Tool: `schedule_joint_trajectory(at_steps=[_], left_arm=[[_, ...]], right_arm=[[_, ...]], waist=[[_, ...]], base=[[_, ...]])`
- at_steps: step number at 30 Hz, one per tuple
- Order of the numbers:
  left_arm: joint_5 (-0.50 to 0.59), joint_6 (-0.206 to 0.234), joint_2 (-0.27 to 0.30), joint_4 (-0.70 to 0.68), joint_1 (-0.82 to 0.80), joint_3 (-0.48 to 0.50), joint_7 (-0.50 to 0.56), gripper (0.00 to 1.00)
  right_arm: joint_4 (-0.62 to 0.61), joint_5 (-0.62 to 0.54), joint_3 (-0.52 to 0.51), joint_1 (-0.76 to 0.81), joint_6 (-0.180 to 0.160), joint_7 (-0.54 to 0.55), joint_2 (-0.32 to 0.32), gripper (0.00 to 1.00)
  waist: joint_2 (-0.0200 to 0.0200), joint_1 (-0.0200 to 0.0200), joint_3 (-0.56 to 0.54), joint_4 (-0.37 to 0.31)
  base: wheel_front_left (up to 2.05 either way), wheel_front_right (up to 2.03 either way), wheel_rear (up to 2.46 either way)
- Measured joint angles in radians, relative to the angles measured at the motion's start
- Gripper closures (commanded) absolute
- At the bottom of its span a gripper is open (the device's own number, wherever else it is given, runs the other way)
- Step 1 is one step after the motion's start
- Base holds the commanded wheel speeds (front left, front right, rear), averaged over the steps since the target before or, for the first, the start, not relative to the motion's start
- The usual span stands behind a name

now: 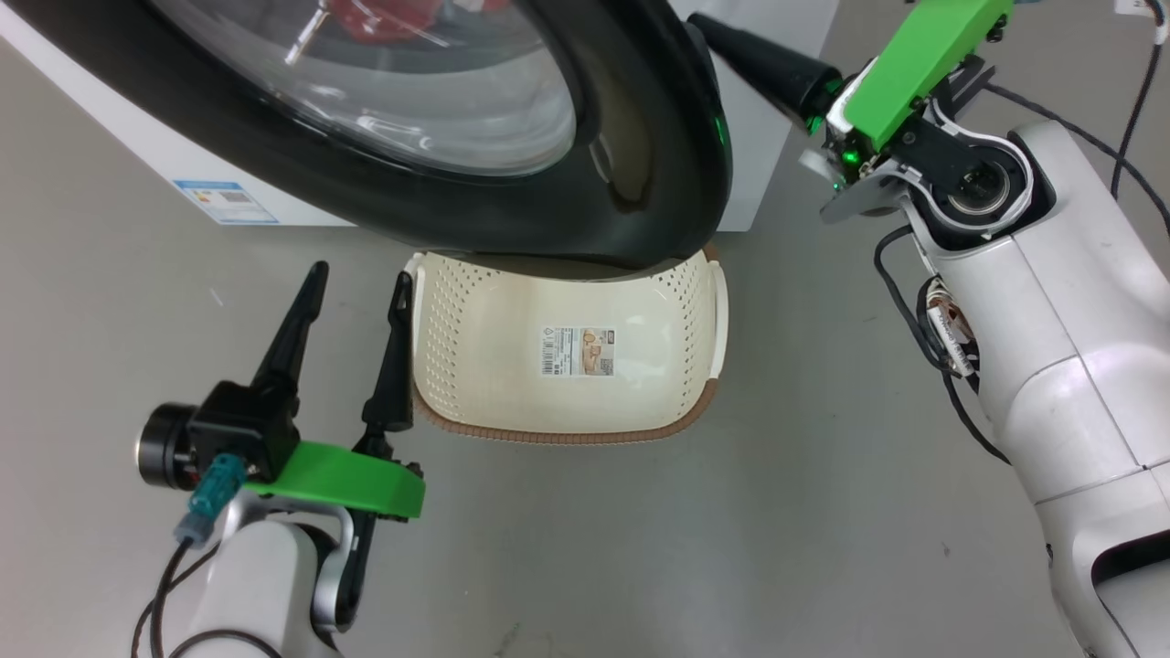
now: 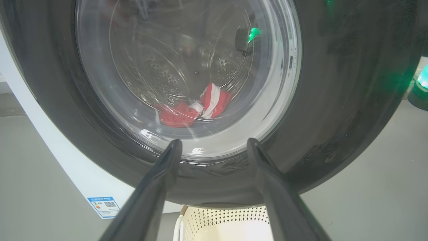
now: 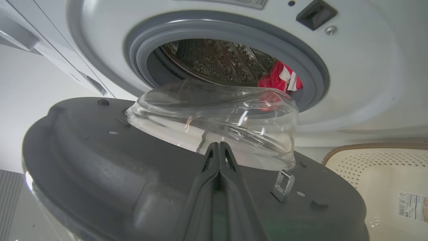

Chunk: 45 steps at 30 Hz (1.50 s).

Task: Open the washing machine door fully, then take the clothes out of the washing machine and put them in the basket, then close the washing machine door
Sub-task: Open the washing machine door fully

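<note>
Labels first. The blue label (image 1: 225, 201) low on the front of the washing machine (image 1: 183, 155) shows coloured bars and a QR-type square in the left wrist view, but we can't read any of the print. It's the same story with the sticker (image 1: 578, 350) on the bottom of the basket (image 1: 439, 366): a barcode, a little photo, and text too small to make out.

The washing machine door (image 1: 640, 137) is swung partway out. In the head view its glossy black rim hangs over the far edge of the basket, which sits on the grey floor (image 1: 823, 512) right in front of the machine. From the right wrist view there's a clear gap between the door's inner face and the grey rubber ring (image 3: 234, 30), with the door's metal latch hook (image 3: 283, 182) sticking up near the edge.

The clothes (image 3: 279, 78), red with white stripes, are down in the steel drum (image 3: 217, 60). We also see them through the glass window (image 2: 187, 67).

The right gripper (image 1: 731, 41) has its fingers pressed tight together with nothing between them. It's tucked behind the door's right edge, tips close to the base of the glass bowl. We can't tell if they touch it.

The left gripper (image 1: 359, 276) is spread wide and empty, just beside the basket's left handle and below the door.

Open floor lies left of that gripper, and between the basket and the right arm.
</note>
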Motion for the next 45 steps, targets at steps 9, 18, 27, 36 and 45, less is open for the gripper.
schedule_joint_trajectory(at_steps=[9, 18, 27, 36, 45], left_arm=[[-0.001, 0.005, 0.007, -0.014, 0.000, 0.002, 0.000, 0.00], [-0.013, -0.004, 0.013, -0.022, 0.000, 0.016, 0.000, 0.00], [0.016, 0.010, 0.013, -0.113, 0.040, 0.044, 0.000, 0.00], [0.031, 0.022, 0.012, -0.180, 0.066, 0.060, 0.000, 0.00], [0.036, 0.022, 0.008, -0.208, 0.088, 0.068, 0.000, 0.00]], right_arm=[[-0.062, -0.155, 0.017, 0.014, 0.000, -0.314, -0.035, 0.00], [-0.146, -0.498, 0.194, 0.099, 0.000, -0.716, -0.158, 0.00], [-0.081, -0.854, 0.075, 0.169, 0.000, -0.795, -0.144, 0.00], [-0.319, -1.274, -0.200, 0.409, 0.000, -0.797, -0.009, 0.00], [-0.465, -1.318, -0.268, 0.556, 0.000, -0.797, 0.008, 0.00]], waist=[[0.0000, 0.0000, 0.014, -0.039], [0.0000, 0.0000, 0.011, -0.071], [0.0000, 0.0000, -0.007, -0.106], [0.0000, 0.0000, -0.008, -0.120], [0.0000, 0.0000, -0.013, -0.120]], base=[[0.00, 0.00, 0.00], [0.00, 0.00, 0.00], [0.00, 0.00, 0.00], [0.00, 0.00, 0.00], [0.00, 0.00, 0.00]])
